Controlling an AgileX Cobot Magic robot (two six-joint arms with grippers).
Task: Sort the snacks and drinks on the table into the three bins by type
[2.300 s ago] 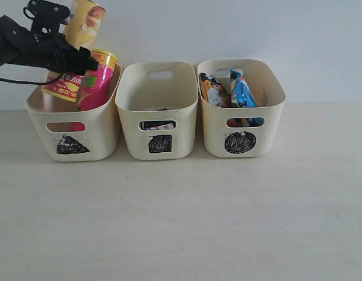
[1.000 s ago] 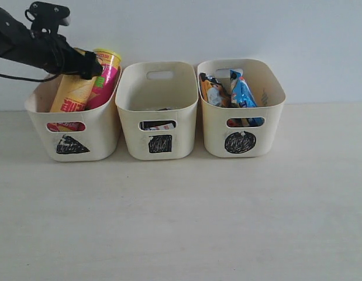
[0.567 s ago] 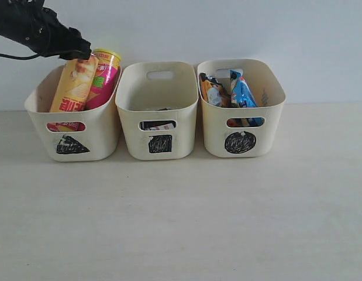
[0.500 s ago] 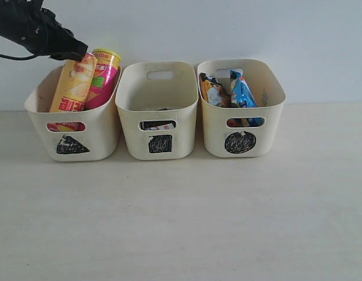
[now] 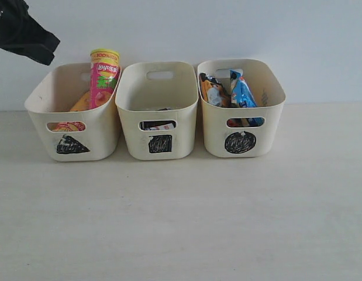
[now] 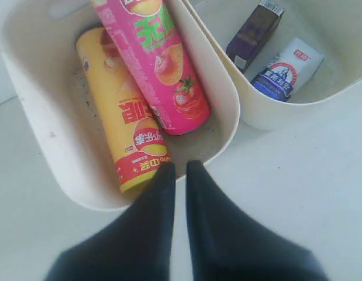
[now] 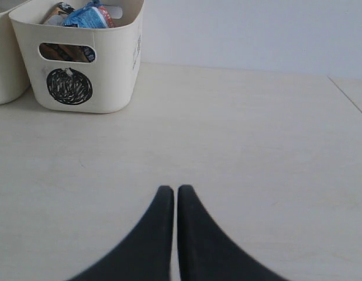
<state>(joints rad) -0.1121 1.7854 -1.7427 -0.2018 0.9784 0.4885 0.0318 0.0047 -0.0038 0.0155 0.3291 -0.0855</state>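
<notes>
Chip tubes in the triangle bin, both grippers clenched on nothing.

The left gripper (image 6: 181, 167) hangs above the triangle bin (image 5: 99, 134), where the pink tube (image 6: 163, 64) leans over the lying yellow tube (image 6: 125, 129). Two cartons (image 6: 286, 69) lie in the square bin (image 5: 160, 111). The right gripper (image 7: 176, 190) is over the table (image 5: 181, 216).

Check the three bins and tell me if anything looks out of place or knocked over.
Only mildly: in the triangle bin the yellow-red chip tube lies slanted and low, while the pink tube stands up past the rim. Nothing looks spilled or damaged.
</notes>
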